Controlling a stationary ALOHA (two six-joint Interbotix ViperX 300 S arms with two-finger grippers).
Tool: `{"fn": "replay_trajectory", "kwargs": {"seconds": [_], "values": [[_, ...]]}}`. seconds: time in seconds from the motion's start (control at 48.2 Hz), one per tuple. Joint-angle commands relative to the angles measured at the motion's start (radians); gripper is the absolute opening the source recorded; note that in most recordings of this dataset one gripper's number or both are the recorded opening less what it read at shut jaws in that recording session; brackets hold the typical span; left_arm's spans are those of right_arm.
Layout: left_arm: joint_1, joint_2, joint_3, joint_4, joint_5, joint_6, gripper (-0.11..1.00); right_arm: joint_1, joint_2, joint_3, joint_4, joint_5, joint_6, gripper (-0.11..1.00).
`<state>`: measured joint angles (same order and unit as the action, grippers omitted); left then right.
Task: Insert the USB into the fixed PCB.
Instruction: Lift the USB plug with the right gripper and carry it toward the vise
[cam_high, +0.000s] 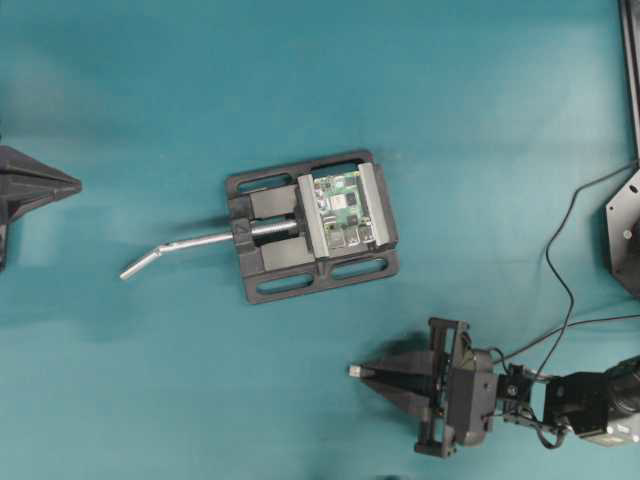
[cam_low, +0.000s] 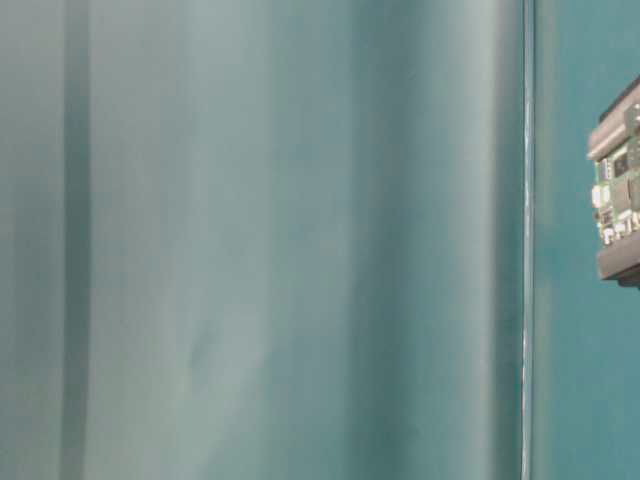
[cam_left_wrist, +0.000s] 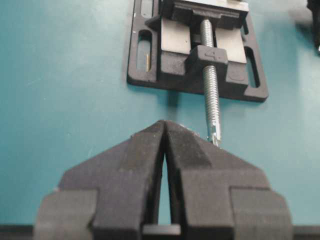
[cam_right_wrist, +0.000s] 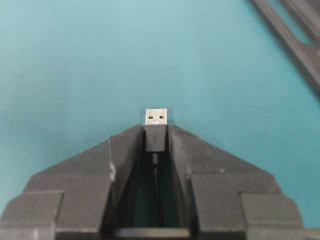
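The USB (cam_right_wrist: 156, 125) has a silver tip and a dark body. My right gripper (cam_right_wrist: 156, 134) is shut on the body, and the tip sticks out past the fingertips. In the overhead view the right gripper (cam_high: 366, 372) is at the lower right with the USB (cam_high: 355, 371) pointing left, below and apart from the green PCB (cam_high: 345, 210). The PCB is clamped in the black vise (cam_high: 270, 255) and also shows at the right edge of the table-level view (cam_low: 620, 195). My left gripper (cam_left_wrist: 165, 125) is shut and empty, in front of the vise's screw handle (cam_left_wrist: 211, 95). It sits at the far left of the overhead view (cam_high: 70, 184).
The vise's silver handle (cam_high: 185, 245) juts left from the vise towards the left gripper. Thin black cables (cam_high: 555, 275) and a black base (cam_high: 625, 230) lie at the right edge. The black edge of the vise's base crosses the top right of the right wrist view.
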<state>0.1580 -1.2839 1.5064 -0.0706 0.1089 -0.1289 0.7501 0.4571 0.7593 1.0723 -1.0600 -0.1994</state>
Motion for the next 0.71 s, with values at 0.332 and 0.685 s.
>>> {"fn": "replay_trajectory", "kwargs": {"seconds": [0.332,0.685], "values": [[0.003,0.006,-0.031,0.003,-0.005,-0.005,0.00,0.002,-0.038,-0.075,0.092,-0.097,-0.002,0.21],[0.003,0.006,-0.031,0.005,-0.005,-0.005,-0.01,0.002,-0.038,-0.086,0.267,-0.181,-0.008,0.21]]}}
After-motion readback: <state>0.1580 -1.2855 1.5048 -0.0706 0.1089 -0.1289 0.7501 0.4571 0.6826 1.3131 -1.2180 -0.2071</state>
